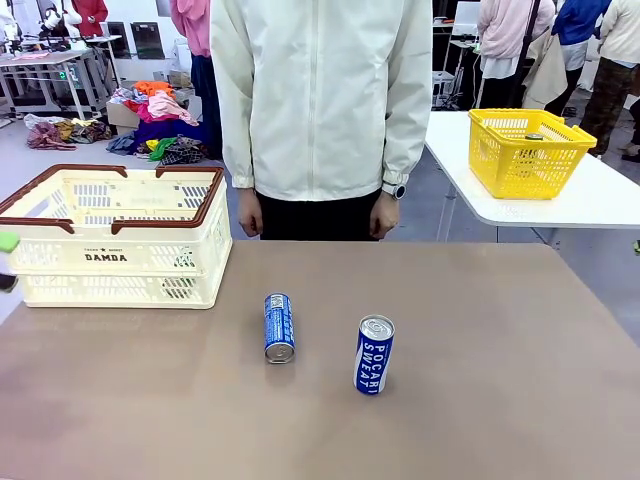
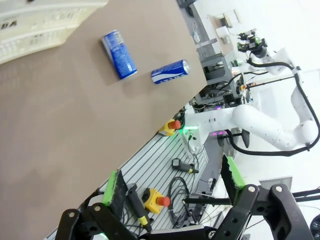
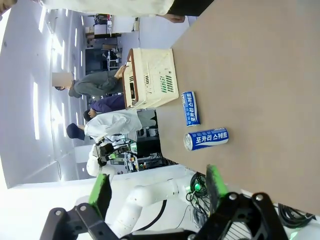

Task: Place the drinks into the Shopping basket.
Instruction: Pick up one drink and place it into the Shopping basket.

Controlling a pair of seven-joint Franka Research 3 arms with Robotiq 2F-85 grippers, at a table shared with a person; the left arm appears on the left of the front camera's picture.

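The table [image 1: 480,400] carries the Shopping basket [image 1: 110,258] at its far left. The left gripper [image 2: 172,180] and right gripper [image 3: 157,187] have fingers spread wide, gripping nothing. Mid-table, one blue can [image 1: 279,327] lies on its side and the second can [image 1: 374,355] stands near its right, both apart from the basket.

A yellow basket [image 1: 522,165] sits on a white side table [image 1: 600,200].

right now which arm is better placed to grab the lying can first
Left, probably: the lying can sits left of the upright can, closer to the Shopping basket at the table's left, and the left gripper is open.
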